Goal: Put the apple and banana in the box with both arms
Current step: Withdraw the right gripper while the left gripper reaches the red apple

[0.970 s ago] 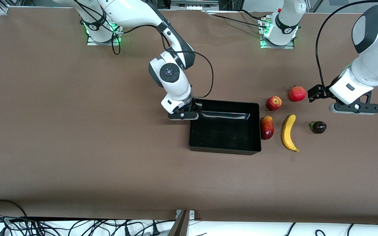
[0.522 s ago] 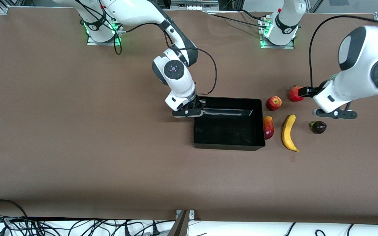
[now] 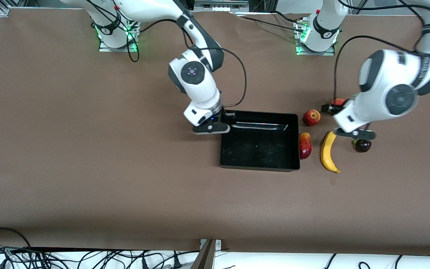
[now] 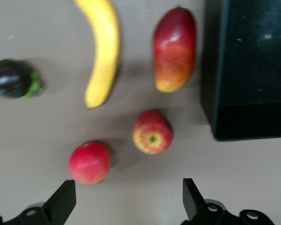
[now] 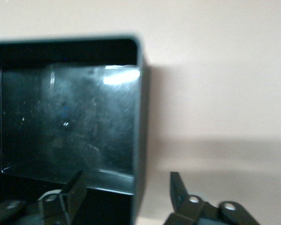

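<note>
Clock hours are read on the bench from the front camera, with 12 toward the arm bases.

1. The apple point(image 3: 311, 117) sits on the bench just off the box's point(image 3: 259, 166) 1 o'clock corner, not yet in it. It is round, so an off-centre pinch would likely roll it away.
2. A plain red round fruit point(image 4: 88, 162) lies near the apple, at its 2 o'clock. In the left wrist view both sit ahead of the left gripper point(image 4: 126, 202), whose fingers are spread wide, so you could drop onto the wrong one.
3. The banana point(image 3: 327, 151) lies on the bench at 3 o'clock of the box, with a mango point(image 3: 304, 145) between them. If you grip the banana near a tip, it may swing or slip.
4. The mango rests against the box wall, and any sweep there could push it along.
5. The right gripper point(image 5: 127, 187) is at the box's 10 o'clock corner, fingers apart above the wall. Moving sideways from there would clear the box.
</note>
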Robot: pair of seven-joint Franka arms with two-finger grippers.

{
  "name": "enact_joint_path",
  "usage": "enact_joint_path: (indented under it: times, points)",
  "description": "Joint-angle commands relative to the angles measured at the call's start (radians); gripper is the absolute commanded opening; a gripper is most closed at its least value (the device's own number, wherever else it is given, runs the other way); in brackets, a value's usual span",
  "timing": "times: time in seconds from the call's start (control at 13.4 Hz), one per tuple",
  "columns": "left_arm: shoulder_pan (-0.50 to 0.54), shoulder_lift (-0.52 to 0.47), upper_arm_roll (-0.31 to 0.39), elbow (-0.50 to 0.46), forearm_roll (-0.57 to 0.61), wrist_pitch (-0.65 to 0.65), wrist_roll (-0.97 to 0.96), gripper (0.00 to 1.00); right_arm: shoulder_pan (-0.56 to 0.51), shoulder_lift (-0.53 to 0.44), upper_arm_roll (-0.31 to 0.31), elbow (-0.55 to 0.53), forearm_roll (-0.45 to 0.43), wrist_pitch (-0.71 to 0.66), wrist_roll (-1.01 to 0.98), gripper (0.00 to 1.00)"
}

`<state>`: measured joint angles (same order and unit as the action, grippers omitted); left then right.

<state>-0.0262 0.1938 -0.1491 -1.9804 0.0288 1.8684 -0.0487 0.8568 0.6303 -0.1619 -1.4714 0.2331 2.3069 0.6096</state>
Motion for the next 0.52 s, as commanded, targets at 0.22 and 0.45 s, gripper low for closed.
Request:
enact_joint_path:
  times: [0.22,0.45]
  points:
    - [0.003,-0.063,-0.064,-0.311,-0.001,0.366,0.027,1.00,-0.002,-0.223,-0.310,-0.021,0.022,-0.272,-0.257,1.00]
    - [0.012,-0.044,-0.064,-0.321,0.046,0.396,0.085,1.00,-0.002,-0.315,-0.405,-0.032,0.019,-0.423,-0.333,1.00]
